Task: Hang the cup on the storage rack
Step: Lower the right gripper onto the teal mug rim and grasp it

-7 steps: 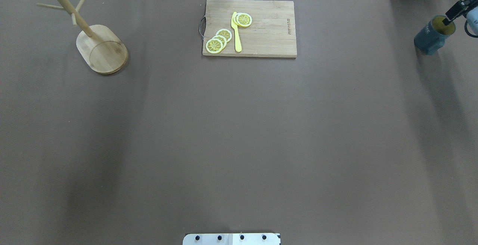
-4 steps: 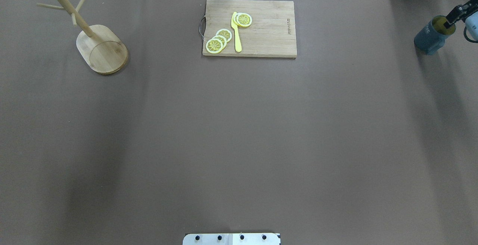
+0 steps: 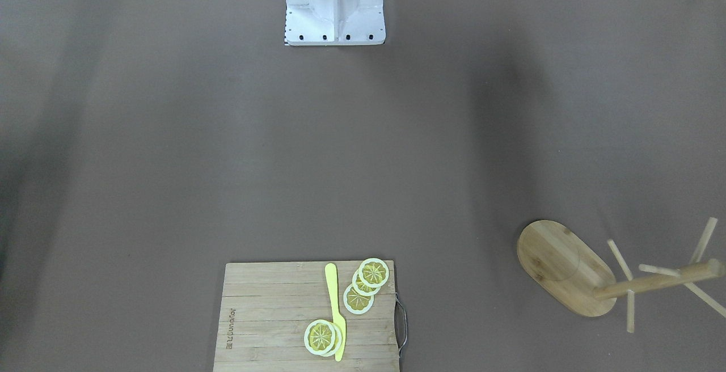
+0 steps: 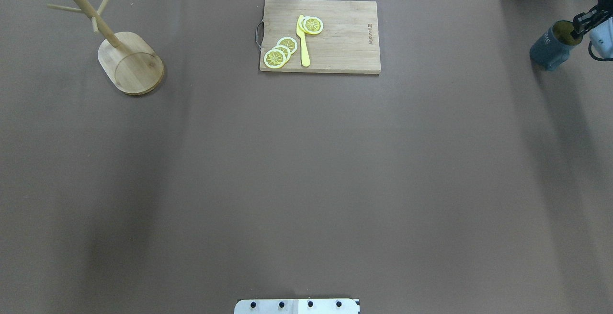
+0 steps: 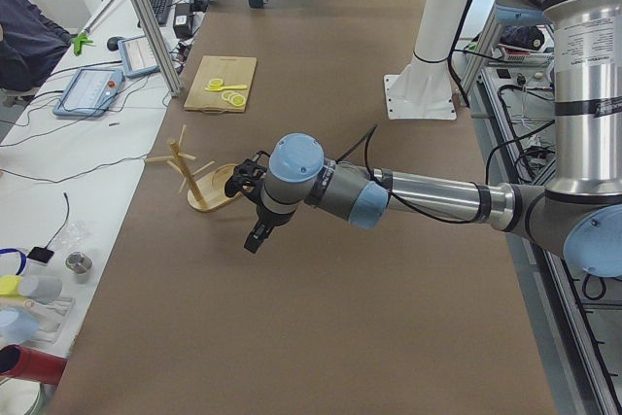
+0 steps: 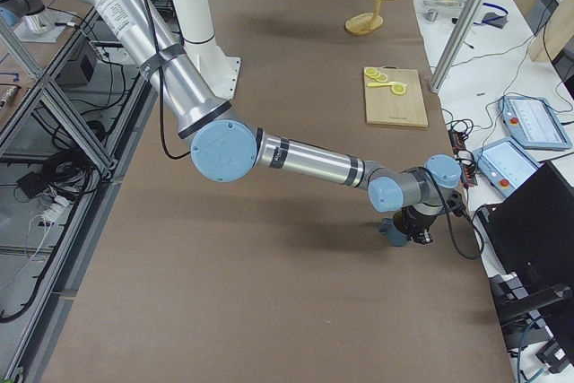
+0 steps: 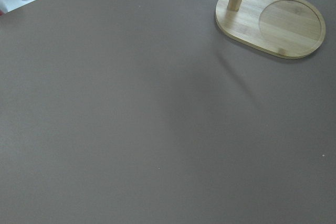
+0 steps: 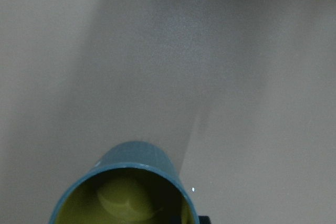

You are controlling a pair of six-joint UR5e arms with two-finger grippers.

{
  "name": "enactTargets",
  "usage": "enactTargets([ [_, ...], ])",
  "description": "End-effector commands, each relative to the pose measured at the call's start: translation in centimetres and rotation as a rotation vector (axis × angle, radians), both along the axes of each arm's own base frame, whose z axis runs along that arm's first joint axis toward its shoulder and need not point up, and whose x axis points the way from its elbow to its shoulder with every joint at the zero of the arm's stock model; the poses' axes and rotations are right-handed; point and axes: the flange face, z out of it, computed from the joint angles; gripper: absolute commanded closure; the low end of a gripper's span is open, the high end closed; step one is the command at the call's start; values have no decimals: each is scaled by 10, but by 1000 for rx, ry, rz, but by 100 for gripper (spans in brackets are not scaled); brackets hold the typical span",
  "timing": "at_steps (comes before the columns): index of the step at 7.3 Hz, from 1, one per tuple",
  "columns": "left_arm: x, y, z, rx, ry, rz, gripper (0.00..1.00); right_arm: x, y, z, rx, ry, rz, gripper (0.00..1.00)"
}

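The table (image 4: 306,185) has three groups along its far edge. The rack (image 4: 130,62) stands at the far left corner, with its post at the far end of its base. The left gripper (image 5: 255,238) hangs near the rack, toward the left edge. The cutting board (image 4: 345,46) lies at the middle of the far edge. On its left half a knife (image 4: 303,46) runs near to far. Overlapping lemon slices (image 4: 275,58) lie left of the knife, and more touch its far end on the right. The cup (image 4: 550,50) is at the far right corner, with the right gripper (image 4: 582,21) at its rim.
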Motion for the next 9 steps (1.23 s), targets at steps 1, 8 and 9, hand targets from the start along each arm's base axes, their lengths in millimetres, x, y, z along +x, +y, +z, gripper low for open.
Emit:
enactTargets([
  [1,0,-1,0,-1,0,0,1,0,0,0,-14,-1,19,100],
  [8,0,2,5,-10,0,1,1,37,36,-44,-181,-103,411,100],
  [9,0,4,7,-15,0,1,1,37,44,-56,-231,-142,479,100],
])
